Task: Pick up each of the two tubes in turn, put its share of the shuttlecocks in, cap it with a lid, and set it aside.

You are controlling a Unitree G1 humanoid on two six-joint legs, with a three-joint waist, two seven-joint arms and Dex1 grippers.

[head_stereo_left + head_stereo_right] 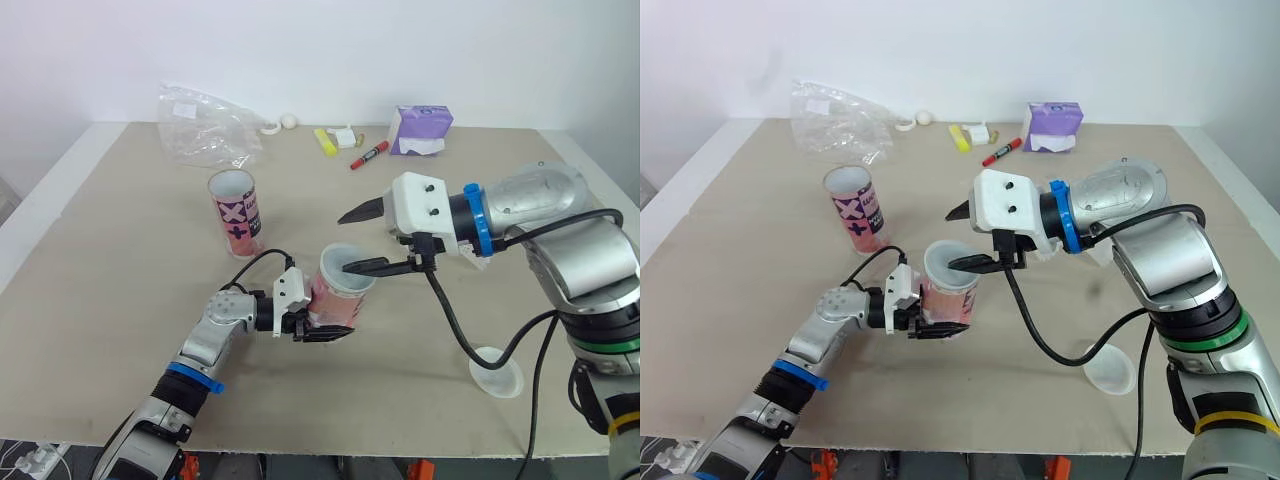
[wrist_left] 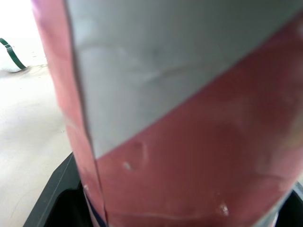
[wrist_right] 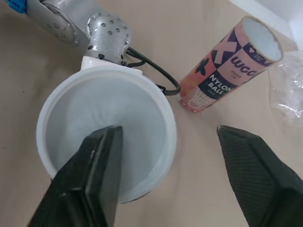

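Note:
A pink shuttlecock tube (image 1: 335,295) stands tilted at the table's middle, mouth up, with my left gripper (image 1: 318,333) shut on its lower wall. The left wrist view has its pink and grey wall (image 2: 189,142) pressed close between the black fingers (image 2: 49,201). My right gripper (image 1: 347,242) hovers open at the tube's mouth (image 3: 106,137), one finger over the rim and the other clear beyond it, holding nothing. The tube has a white lid on; I cannot make out its contents. The second tube (image 1: 235,212) stands upright and uncapped behind, to the left. A white lid (image 1: 497,378) lies at the front right.
A crumpled clear plastic bag (image 1: 205,125) lies at the back left. Along the back edge sit a yellow object (image 1: 324,141), a red marker (image 1: 369,155) and a purple tissue pack (image 1: 420,128). My right arm's cable (image 1: 455,325) hangs down to the table.

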